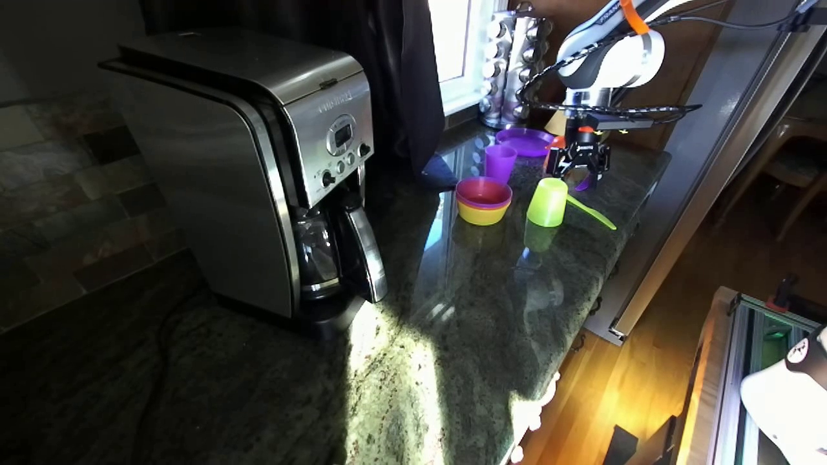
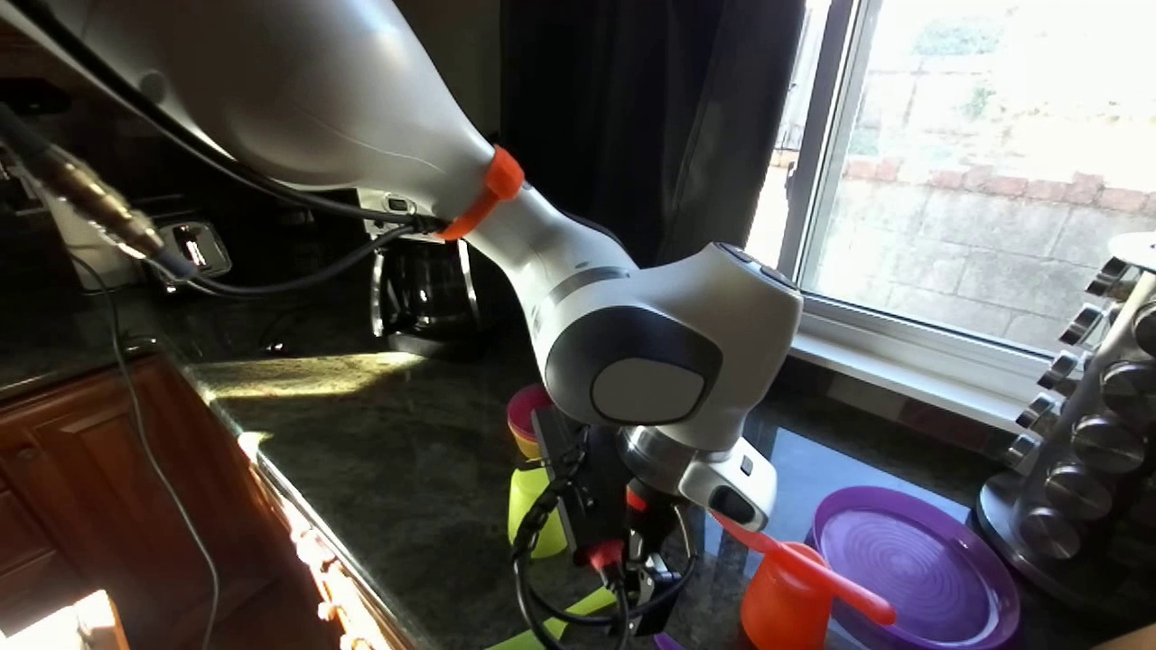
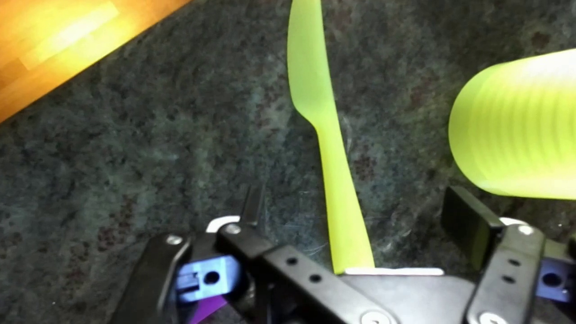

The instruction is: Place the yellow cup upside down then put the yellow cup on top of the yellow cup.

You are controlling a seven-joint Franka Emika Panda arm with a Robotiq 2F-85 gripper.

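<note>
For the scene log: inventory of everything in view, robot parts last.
Window: 1, pale frame, at back
Curtain: 1, black, beside window
Counter: 1, dark speckled, below window
Floor: 1, orange wood, below counter
Coffee maker: 1, silver/black, on counter
Jar rack: 1, silver, near window
Plate: 1 visible, purple, by jar rack
Orange cup: 1, orange, beside plate
Utensil: 1, orange, apparently across orange cup
Bowls: stack, count unclear, red to yellow, on counter
Purple cup: 1, purple, beside bowls
Yellow cup: 1, yellow-green, upside down near bowls
Knife: 1, yellow-green, beside yellow cup
Unclear object: 1, purple, near knife
Arm: 1, white, over counter
Gripper: 1, black, open above knife
</note>
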